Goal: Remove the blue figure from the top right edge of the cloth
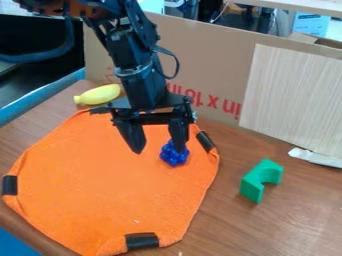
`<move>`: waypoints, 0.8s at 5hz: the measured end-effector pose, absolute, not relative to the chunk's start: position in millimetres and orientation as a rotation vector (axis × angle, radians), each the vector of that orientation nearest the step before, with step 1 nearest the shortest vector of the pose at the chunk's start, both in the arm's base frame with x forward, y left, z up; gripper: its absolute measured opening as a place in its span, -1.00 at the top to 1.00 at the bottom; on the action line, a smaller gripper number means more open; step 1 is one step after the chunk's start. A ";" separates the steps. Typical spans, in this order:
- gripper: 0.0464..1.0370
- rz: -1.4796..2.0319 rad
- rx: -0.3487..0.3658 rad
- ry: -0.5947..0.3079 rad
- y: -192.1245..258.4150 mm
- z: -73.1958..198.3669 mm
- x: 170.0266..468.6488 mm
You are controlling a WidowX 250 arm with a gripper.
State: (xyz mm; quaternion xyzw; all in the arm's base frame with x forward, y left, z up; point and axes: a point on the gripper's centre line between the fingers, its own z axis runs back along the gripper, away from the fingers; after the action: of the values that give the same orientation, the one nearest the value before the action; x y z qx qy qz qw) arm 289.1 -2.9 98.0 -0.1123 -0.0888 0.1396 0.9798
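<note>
Near the upper right edge of the orange cloth (100, 185), blue figure (174, 155), one. We place it to the view's right of the midline of the gripper (158, 149), in line with one finger (179, 132) rather than centred between the two. Form lobed, compact; we make out no clear long axis, so we judge sideways placement to matter more than turning. Relative to the gripper: at that fingertip, partly overlapped by it; whether they touch, we cannot tell.

Gripper, black, pointing down: fingers parted, nothing held.

Adjacent: black clip (206, 142) on the cloth's edge, just beside the figure. Beyond that edge, on the table (220, 220): green block (261, 180).

Next step, in our judgement: shift toward the view's right until the figure sits between the fingers, then lower and close. Risk we note: a fingertip pressing on the figure, or cloth pinched along with it.
</note>
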 end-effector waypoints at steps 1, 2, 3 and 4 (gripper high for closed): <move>-0.93 0.285 -0.225 -0.153 -2.9 89.8 288.3; -0.93 0.278 -0.203 -0.143 0.7 76.3 292.3; -0.93 0.274 -0.191 -0.135 2.5 70.8 292.9; -0.93 0.288 -0.174 -0.133 5.9 62.3 297.2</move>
State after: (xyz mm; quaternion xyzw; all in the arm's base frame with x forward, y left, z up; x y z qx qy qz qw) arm 297.2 5.9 62.3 -0.0864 -0.0661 0.1432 0.9837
